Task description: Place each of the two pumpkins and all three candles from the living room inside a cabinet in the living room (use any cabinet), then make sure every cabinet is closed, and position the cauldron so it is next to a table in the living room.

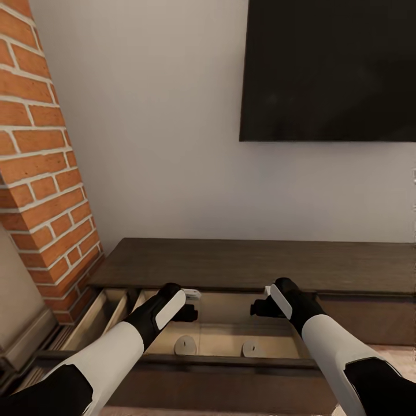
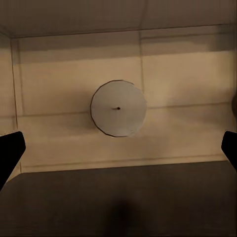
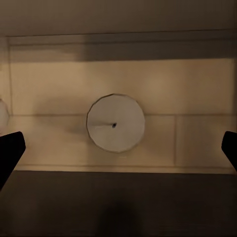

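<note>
Two candles (image 1: 185, 345) (image 1: 252, 348) stand in the open cabinet (image 1: 254, 266) drawer beneath both spread, empty pincers (image 1: 189, 305) (image 1: 261, 301); third candle, pumpkins, closing and cauldron apparently remain.

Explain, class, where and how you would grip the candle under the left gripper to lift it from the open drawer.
Probably its round side wall, from straight above: the candle stands upright on the drawer floor, centred between the left gripper's spread fingers, with bare floor around it.
</note>
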